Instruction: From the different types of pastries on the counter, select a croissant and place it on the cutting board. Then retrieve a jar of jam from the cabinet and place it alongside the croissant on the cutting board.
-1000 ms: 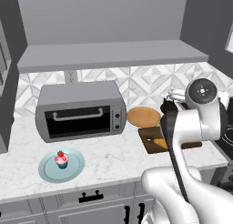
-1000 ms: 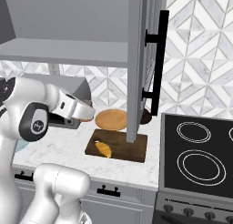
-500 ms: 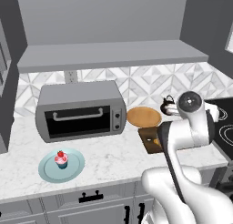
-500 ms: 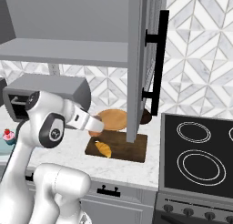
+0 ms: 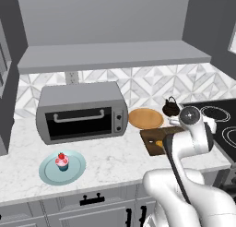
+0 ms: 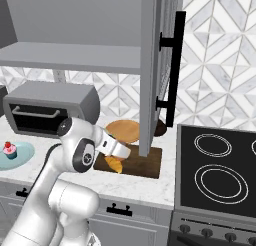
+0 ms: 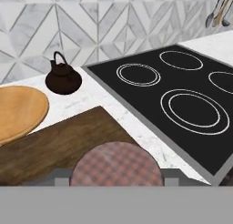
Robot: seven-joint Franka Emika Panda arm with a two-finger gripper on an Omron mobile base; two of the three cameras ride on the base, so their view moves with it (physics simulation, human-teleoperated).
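Left base view: The oven [image 5: 82, 113] sits on the counter [image 5: 115, 159] at 9 o'clock. The cupcake [image 5: 61, 161] stands on a blue plate [image 5: 73, 171] at 7 o'clock. A tan plate [image 5: 145, 118] lies just right of the oven, with the kettle [image 5: 171, 107] at its 3 o'clock. The board [image 5: 152, 138] lies in front of the tan plate, partly behind the arm; a sliver of the croissant [image 5: 159, 143] shows on it. The cabinet [image 5: 115, 55] spans the top.

Right base view: The croissant [image 6: 115, 164] lies on the board [image 6: 145, 161], at the board's 9 o'clock end. The tan plate [image 6: 124, 130] touches the board's far edge. The stove [image 6: 220, 170] occupies 4 o'clock. An open cabinet door [image 6: 160, 65] hangs above the board.

Hand view: The gripper [image 7: 116, 175] holds the jar [image 7: 116, 166] between its fingers; the checked lid faces the camera, above the board [image 7: 54, 145]. The kettle [image 7: 63, 79] stands at 10 o'clock, the stove [image 7: 182, 100] at 3 o'clock.
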